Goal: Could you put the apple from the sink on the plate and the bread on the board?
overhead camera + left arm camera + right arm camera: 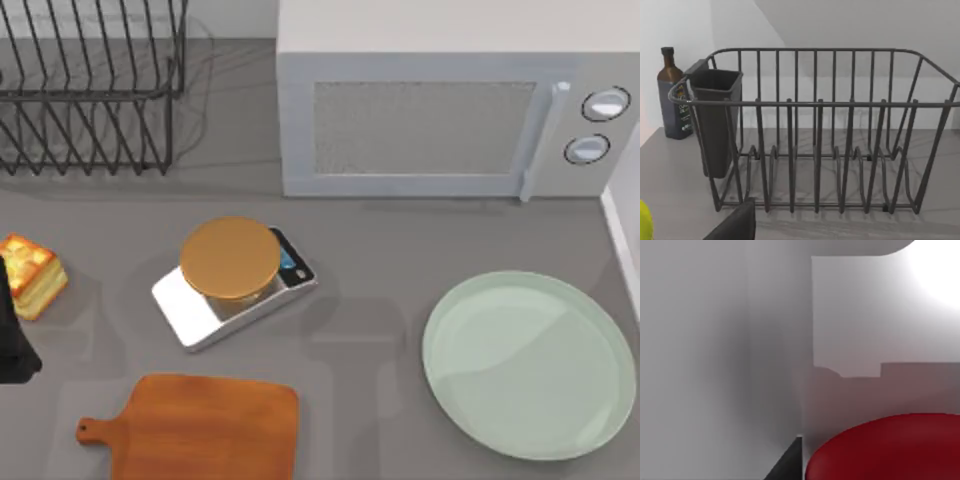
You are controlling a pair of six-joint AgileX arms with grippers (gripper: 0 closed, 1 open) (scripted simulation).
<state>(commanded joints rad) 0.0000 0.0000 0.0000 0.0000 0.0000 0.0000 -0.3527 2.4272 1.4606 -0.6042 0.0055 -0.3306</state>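
The bread, a golden-topped cube with pale yellow sides, sits on the counter at the far left. A dark part of my left gripper stands at the left edge, just in front of it. The wooden board lies at the front left, bare, and the mint-green plate lies at the front right, also bare. In the right wrist view the red apple looms very close, between the grey walls of the sink. A dark edge of my right gripper shows beside it.
A silver scale with a round golden top stands between bread and plate. The microwave fills the back right. At the back left is a wire dish rack, with a dark bottle beside it.
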